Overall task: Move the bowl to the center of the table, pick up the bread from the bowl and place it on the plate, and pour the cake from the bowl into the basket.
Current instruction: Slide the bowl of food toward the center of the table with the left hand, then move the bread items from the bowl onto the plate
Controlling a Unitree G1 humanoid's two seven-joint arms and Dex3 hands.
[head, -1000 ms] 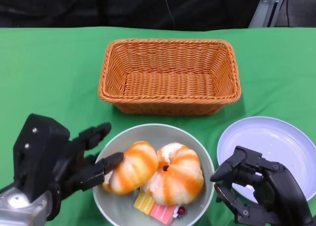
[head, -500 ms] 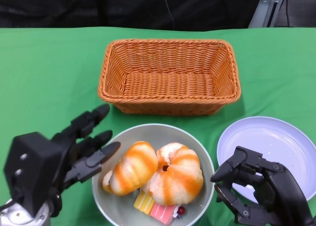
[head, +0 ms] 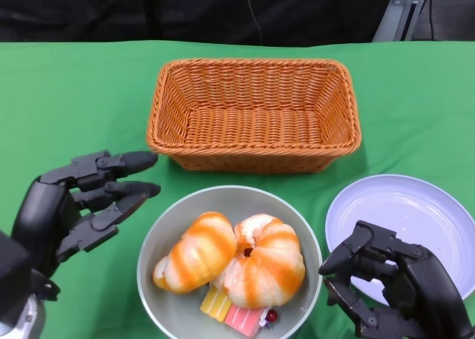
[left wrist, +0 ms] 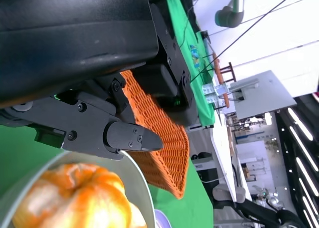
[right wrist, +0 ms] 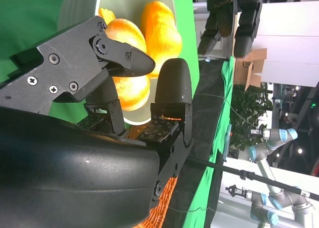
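Sitting low in the frame's middle: the grey bowl (head: 167, 235), on the green tablecloth (head: 67, 101), between the two hands.
Bowl contents: two orange-and-white striped bread rolls side by side, the longer bread (head: 194, 251) on the left and a rounder one (head: 263, 261) on the right; small yellow and pink cake pieces (head: 231, 313) lie at the bowl's near edge, just under the rolls.
Left hand (head: 78, 205): at the lower left of the frame, fingers spread and pointing right toward the bowl, holding nothing, just clear of the bowl's rim.
Right hand (head: 390, 291): at the lower right, fingers curled in loosely with nothing between them, overlapping the near left edge of the plate.
Plate (head: 415, 216): pale lilac, at the right of the bowl, bare.
Basket (head: 254, 113): orange wicker, rectangular, upper middle of the frame, just beyond the bowl, nothing in it.
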